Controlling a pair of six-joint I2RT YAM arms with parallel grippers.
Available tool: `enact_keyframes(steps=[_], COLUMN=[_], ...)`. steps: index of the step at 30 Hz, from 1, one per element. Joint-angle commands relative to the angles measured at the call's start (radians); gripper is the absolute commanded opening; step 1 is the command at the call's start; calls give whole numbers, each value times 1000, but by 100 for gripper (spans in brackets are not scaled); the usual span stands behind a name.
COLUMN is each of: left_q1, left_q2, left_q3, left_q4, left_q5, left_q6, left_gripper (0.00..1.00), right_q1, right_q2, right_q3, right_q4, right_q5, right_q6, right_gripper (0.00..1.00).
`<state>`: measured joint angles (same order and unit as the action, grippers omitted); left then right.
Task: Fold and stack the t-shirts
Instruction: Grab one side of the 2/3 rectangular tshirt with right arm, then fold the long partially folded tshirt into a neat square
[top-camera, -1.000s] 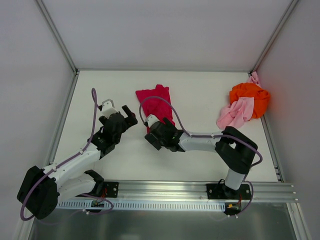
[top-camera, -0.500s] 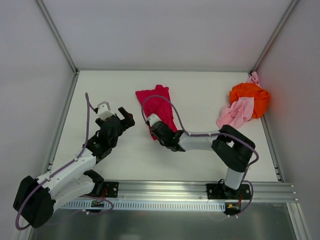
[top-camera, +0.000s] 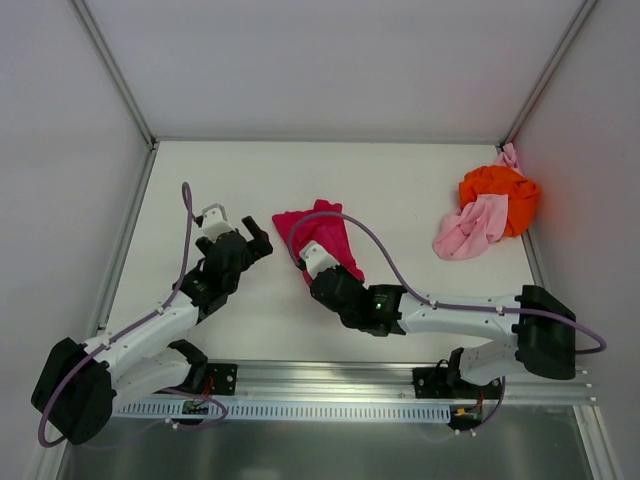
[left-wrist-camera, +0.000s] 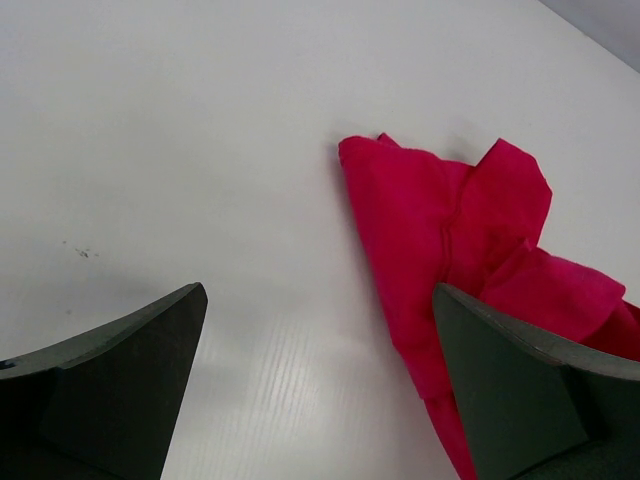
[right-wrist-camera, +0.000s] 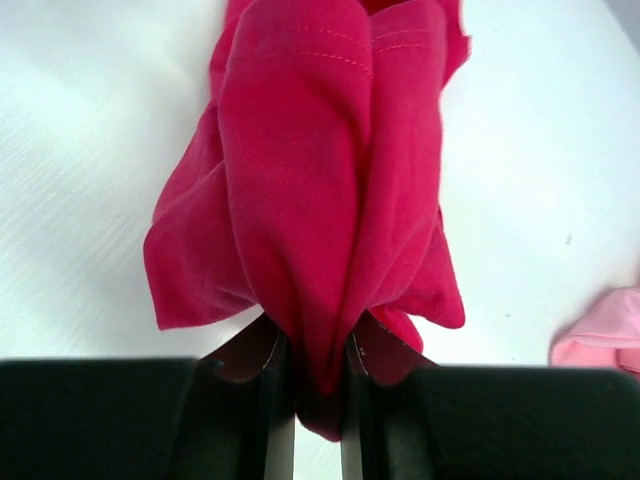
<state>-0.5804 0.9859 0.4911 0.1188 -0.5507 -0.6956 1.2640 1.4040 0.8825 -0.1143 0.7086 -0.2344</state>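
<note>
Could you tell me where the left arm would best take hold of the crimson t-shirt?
Probably the crimson t-shirt's free left corner: it lies flat, sticking out towards the open left gripper, so come from the left. The right gripper pinches the bunched near end.

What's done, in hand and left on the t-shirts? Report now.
Done: nothing folded or stacked yet. In hand: the right pincer is shut on the bunched crimson t-shirt; the left pincer hangs open near it. Left: that fold, plus the orange t-shirt and pink t-shirt, crumpled together in the far right corner, then stacking.
</note>
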Motion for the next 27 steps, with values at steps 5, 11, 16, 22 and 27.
enact_keyframes(steps=[5,11,16,22,27], left_q1=[10,11,10,11,11], left_q2=[-18,-39,-44,-58,-58], left_q3=[10,1,-5,-14,-16], left_q4=[44,36,38,35,33], left_q5=[-9,-18,-18,-17,-25], left_q6=[-10,-5,-4,-7,-4], left_gripper=[99,99,99,99,99], right_q1=[26,0,-75,-162,-245], right_q2=[-27,21,75,183,291], right_q3=[91,113,119,182,255], right_q4=[-39,102,225,312,380], right_q5=[178,217,123,5,-95], right_q6=[-72,-195,-261,-310,-310], right_gripper=[1,1,1,1,1])
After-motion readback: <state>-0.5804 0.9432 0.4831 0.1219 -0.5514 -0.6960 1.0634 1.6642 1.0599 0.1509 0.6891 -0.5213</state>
